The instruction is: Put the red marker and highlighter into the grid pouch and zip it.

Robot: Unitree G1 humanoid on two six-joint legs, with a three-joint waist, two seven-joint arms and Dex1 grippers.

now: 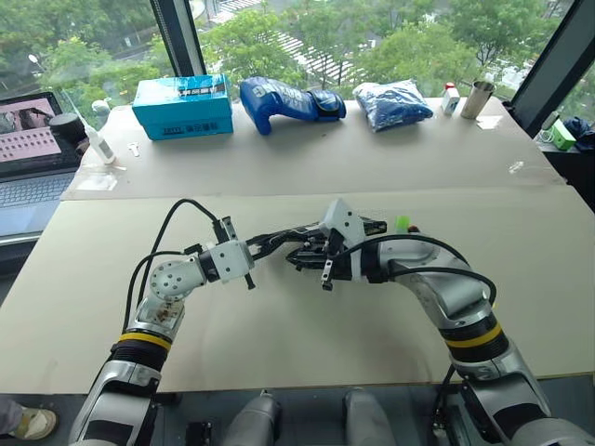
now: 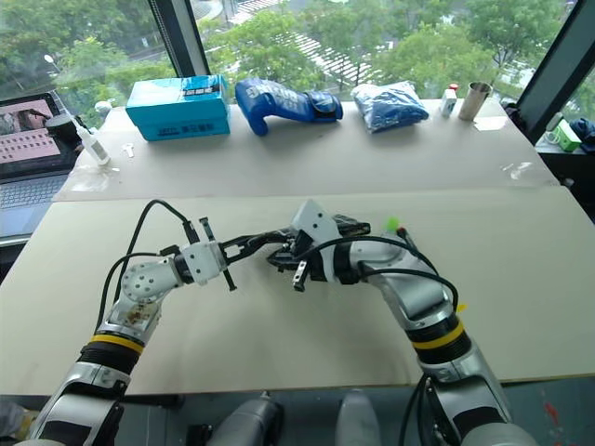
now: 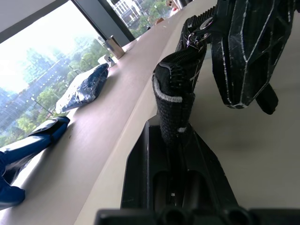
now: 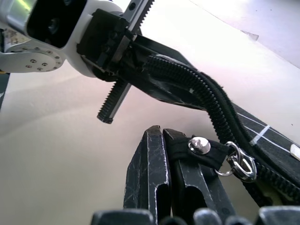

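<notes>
Right gripper [image 4: 164, 154]: fingers clamped on the zipper pull tab [image 4: 206, 151] of the grid pouch [image 1: 321, 243]. Left gripper [image 3: 174, 140]: closed on the pouch's end seam, holding it lifted above the table [image 1: 279, 334]. Pouch contents: cannot tell. Highlighter [image 1: 403, 224]: green cap visible just behind the right forearm. Both arms reach inward, meeting mid-table.
</notes>
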